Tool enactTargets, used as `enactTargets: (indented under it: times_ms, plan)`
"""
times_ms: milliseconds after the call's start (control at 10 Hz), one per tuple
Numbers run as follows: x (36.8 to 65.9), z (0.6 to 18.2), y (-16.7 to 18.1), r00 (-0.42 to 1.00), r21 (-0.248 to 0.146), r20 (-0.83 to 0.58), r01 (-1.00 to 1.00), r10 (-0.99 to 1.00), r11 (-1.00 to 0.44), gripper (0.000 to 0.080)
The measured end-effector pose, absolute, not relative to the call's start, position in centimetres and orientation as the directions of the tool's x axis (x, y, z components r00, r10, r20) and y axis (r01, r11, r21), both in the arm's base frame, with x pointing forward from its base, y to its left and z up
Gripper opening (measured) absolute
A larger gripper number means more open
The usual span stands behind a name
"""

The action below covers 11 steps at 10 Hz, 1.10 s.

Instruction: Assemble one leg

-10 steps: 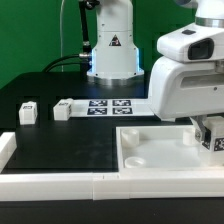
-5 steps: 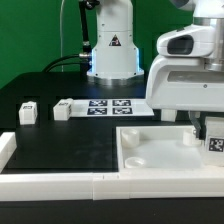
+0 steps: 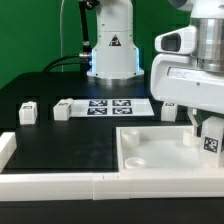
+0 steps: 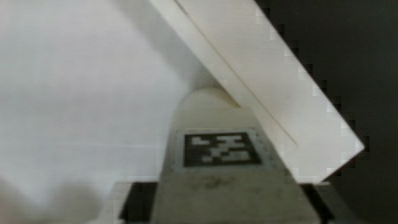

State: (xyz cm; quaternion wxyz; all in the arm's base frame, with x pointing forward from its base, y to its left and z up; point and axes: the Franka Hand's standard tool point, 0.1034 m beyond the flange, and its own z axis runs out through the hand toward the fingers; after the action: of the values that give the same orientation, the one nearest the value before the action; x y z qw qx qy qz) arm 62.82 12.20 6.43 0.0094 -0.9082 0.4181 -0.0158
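Note:
My gripper (image 3: 209, 138) is shut on a leg (image 3: 212, 142), a small white post with a black-and-white marker on its side. It holds the leg over the right part of the large white square panel (image 3: 160, 150). In the wrist view the leg (image 4: 221, 150) stands between the dark fingers (image 4: 146, 200), with the panel (image 4: 89, 100) below and its raised rim (image 4: 267, 90) running past. Two more legs (image 3: 28, 113) (image 3: 63, 110) lie on the black table at the exterior view's left. Another small white part (image 3: 168, 112) shows behind the panel.
The marker board (image 3: 112, 106) lies at the back in front of the robot base (image 3: 112, 50). A white border rail (image 3: 60, 185) runs along the front edge and up the exterior view's left (image 3: 5, 148).
The arm has turned in place, with the leg in the gripper. The small white part behind the panel has come into view.

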Motion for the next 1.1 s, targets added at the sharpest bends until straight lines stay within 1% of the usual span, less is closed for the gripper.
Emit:
enactTargets:
  times_ms: [100,300,400,500,600,700,800,900,1100]
  plan:
    - [62.83,6.43,12.15,0.562,-0.033,0.014,-0.826,-0.827,-0.562,0.029]
    - [62.84,6.42,12.07,0.452,-0.039,-0.002,-0.891,-0.892,-0.452,0.029]
    - [62.82,6.39,12.18,0.454,-0.039,-0.003,-0.89,-0.891,-0.454,0.0388]
    - [62.81,6.37,12.2,0.482,-0.039,-0.002,-0.875,-0.876,-0.482,0.0388]
    - [62.8,6.34,12.23,0.483,-0.039,-0.002,-0.875,-0.876,-0.482,0.0572]
    - [62.76,6.25,12.2,0.5,-0.041,0.001,-0.865,-0.866,-0.5,0.0572]
    - [62.67,6.14,12.19,0.609,-0.041,0.008,-0.792,-0.793,-0.609,0.0636]
    - [62.62,6.13,12.24,0.712,-0.04,0.012,-0.701,-0.702,-0.712,0.0645]
    - [62.6,6.2,12.39,0.865,-0.034,0.024,-0.5,-0.501,-0.865,0.0649]
